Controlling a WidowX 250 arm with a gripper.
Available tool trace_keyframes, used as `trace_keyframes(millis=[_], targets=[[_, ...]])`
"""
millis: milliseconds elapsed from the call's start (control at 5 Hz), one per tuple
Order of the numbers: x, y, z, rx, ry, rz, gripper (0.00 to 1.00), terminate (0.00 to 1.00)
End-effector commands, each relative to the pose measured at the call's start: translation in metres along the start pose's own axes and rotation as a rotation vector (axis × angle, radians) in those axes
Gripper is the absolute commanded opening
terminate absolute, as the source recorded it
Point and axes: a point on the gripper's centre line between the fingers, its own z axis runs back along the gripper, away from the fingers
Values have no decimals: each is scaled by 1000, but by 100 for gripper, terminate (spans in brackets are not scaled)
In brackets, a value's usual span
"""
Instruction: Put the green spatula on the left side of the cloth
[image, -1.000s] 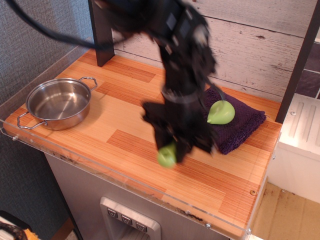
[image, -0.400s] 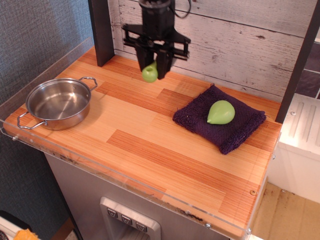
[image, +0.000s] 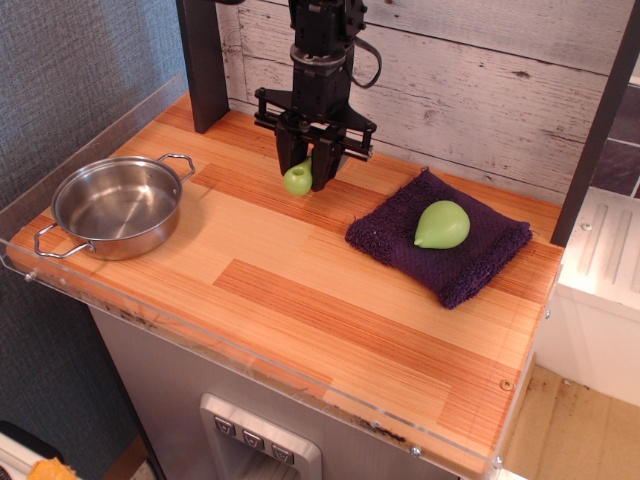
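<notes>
My gripper (image: 308, 172) hangs straight down at the back middle of the wooden counter, to the left of the cloth (image: 470, 262) and apart from it. It is shut on the green spatula (image: 298, 180). Only the round lime-green handle end shows below the fingers, close to the counter top or touching it. The green handle is held between the fingers. The cloth is a dark purple thick towel lying at the right of the counter.
A light green pear-shaped object (image: 441, 224) lies on the cloth. A steel pot with two handles (image: 118, 205) stands at the left. A dark post (image: 205, 60) rises at the back left. A clear plastic rim (image: 250, 350) runs along the front edge.
The gripper carried the spatula from the front, beside the cloth's left corner, to the back of the counter, then lowered it toward the wood. The cloth, pear and pot have not moved.
</notes>
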Motion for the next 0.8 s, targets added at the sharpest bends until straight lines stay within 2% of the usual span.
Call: trace_keyframes(millis=[0,200,400,600], targets=[[-7,16,-6,47,0,-4,0,0],[-7,20,-11,58,38,-64,100,0],[-11,22,4,29,29,-112,100,0],[-36,30,44,-10,-61,-74,100,0]])
